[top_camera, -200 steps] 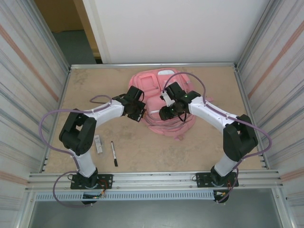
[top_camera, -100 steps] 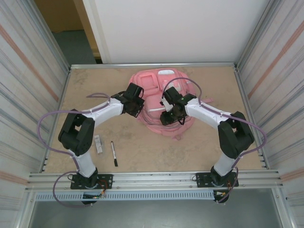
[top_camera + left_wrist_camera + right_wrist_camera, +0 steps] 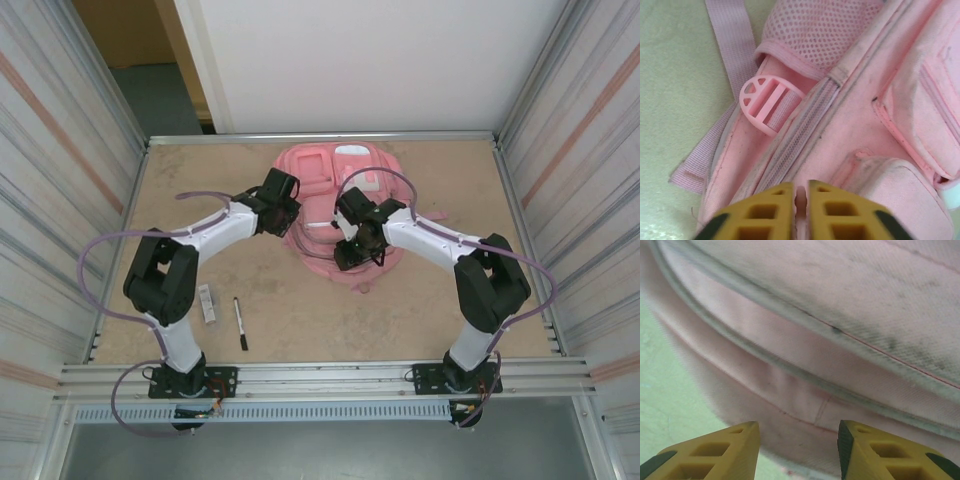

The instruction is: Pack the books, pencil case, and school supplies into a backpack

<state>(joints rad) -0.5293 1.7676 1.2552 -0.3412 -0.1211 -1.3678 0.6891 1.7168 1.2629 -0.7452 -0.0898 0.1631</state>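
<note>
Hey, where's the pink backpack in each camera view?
Top external: backpack at the table's middle, toward the far edge.
Left wrist: backpack across the centre and right, strap buckle at left.
Right wrist: its side runs across the upper frame.
Shared landmark: the grey seam line along the bag's edge.

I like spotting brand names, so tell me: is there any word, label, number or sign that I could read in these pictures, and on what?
No text can be read anywhere.
On the pink backpack: no writing or logo shows.
On the small whitish bar: any marks are too small to read.
On the black pen: too small to tell any print.
</note>
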